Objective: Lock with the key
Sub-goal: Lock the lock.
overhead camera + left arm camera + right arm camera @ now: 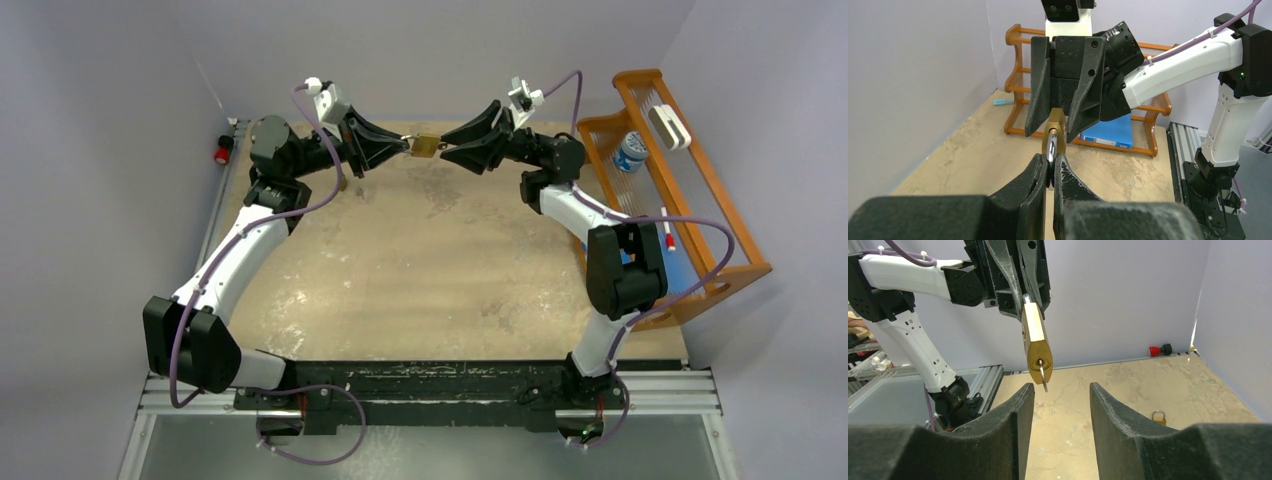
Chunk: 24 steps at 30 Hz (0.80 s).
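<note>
The brass padlock (pixel 1035 340) hangs in the air above the far edge of the bench (pixel 420 260), between the two arms. The left pincer (pixel 1050 167) is closed tight on its steel shackle. The right pincer (pixel 1062 390) stands half wide, its fingers on both sides of the lock's lower end, gripping nothing. The key (pixel 1044 385) sticks out of the keyhole. I judge the lock heavy, rigid and smooth. The thin key should be taken flat on its outer end.
</note>
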{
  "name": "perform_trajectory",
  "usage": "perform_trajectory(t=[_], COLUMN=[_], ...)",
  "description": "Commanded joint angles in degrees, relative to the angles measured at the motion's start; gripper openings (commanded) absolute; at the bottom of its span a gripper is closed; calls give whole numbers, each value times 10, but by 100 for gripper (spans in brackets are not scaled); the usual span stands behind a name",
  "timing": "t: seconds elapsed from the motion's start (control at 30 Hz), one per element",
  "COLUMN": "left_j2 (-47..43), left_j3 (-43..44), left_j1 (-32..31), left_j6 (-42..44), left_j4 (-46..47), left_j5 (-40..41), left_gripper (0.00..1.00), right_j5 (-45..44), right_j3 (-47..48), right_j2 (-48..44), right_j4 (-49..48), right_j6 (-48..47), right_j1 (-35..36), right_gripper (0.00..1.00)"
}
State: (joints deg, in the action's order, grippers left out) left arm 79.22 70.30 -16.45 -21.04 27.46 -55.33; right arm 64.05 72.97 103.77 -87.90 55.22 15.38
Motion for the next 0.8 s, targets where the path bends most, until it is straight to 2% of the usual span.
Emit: perform_trajectory(t=[0.0, 0.13, 0.2, 0.27, 0.3, 0.47, 0.77], left_j2=[-16, -15, -14, -14, -14, -9, -14], left_j3=[17, 18, 18, 18, 17, 14, 14], left_j1=[5, 5, 5, 5, 5, 5, 7], left_j6=[-10, -10, -11, -11, -11, -11, 15], left_j4=[53, 53, 55, 54, 55, 55, 26], left_j5=[5, 6, 6, 6, 6, 7, 36], left_gripper=[0, 0, 0, 0, 0, 0, 0], right_j5=[1, 2, 3, 3, 1, -11, 16], right_j3=[16, 18, 20, 20, 18, 3, 23], right_j2=[-3, -2, -1, -1, -3, -7, 17], right_j4=[-58, -74, -76, -78, -80, -115, -164], right_j6=[24, 37, 39, 40, 41, 43, 111], right_j1=[2, 2, 2, 2, 3, 3, -10], right_gripper=[46, 45, 39, 18, 1, 0, 0])
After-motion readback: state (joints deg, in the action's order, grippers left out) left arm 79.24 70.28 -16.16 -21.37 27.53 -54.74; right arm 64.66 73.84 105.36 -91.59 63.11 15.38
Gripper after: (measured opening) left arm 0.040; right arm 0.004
